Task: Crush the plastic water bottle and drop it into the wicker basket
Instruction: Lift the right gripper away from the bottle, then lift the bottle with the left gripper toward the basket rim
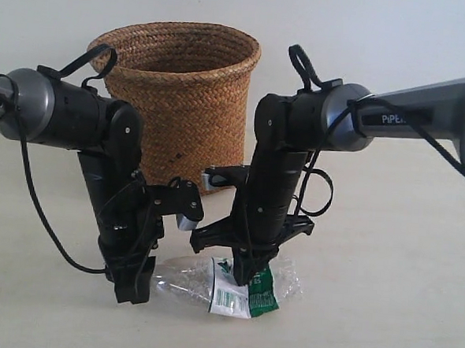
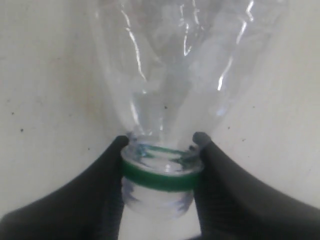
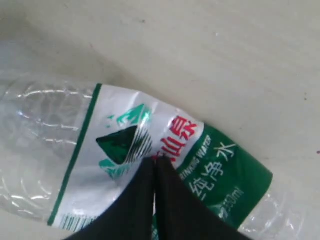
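Observation:
The plastic water bottle (image 1: 190, 280) lies on its side on the pale table in front of the wicker basket (image 1: 183, 84). It is clear, with a white-and-green label (image 1: 237, 299). My left gripper (image 1: 135, 288) is shut on the bottle's neck. In the left wrist view its fingers (image 2: 107, 175) clamp the green neck ring (image 2: 160, 179) from both sides, and the bottle body (image 2: 170, 60) stretches away from my left gripper (image 2: 162, 141). My right gripper (image 1: 246, 276) points down on the label. There its two fingers are pressed together, so my right gripper (image 3: 156, 162) is shut with its tips against the bottle (image 3: 120, 125).
The basket stands upright behind both arms, its rim higher than the wrists. Black cables (image 1: 41, 210) loop from each arm. Bare table (image 1: 399, 295) lies to the right and in front of the bottle.

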`<state>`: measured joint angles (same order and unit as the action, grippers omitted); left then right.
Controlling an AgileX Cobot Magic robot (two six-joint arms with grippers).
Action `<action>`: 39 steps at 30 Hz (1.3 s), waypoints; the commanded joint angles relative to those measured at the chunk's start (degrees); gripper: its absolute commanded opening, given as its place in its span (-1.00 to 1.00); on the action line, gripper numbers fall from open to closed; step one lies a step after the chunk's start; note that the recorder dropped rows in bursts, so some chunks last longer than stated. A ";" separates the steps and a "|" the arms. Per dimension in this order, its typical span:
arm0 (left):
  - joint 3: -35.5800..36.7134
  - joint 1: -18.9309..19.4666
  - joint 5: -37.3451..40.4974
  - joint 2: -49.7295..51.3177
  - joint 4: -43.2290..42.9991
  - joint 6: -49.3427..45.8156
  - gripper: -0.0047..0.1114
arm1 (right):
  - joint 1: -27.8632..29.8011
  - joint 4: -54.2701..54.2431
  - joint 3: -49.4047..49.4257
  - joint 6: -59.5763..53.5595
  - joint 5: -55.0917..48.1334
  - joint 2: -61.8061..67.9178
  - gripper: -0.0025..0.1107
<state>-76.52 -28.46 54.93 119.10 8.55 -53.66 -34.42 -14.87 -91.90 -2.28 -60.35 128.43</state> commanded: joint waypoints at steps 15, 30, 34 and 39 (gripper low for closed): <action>-0.09 -0.09 0.13 -0.44 0.69 0.00 -0.85 | -0.42 18.64 2.38 3.15 -5.74 -41.99 -0.96; -0.09 -0.09 0.13 -0.44 0.47 0.00 -0.85 | -0.42 17.71 35.79 6.93 13.40 -93.63 -0.96; -0.09 -0.09 0.13 -0.44 0.47 0.00 -0.85 | -0.42 16.81 45.81 8.27 15.74 -103.63 -0.96; -0.09 -0.09 0.02 -0.44 0.59 0.00 -0.85 | -0.42 14.87 55.46 8.27 15.49 -110.95 -0.96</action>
<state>-76.52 -28.46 55.03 119.10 9.00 -53.88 -34.81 1.13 -40.41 5.63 -45.89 20.37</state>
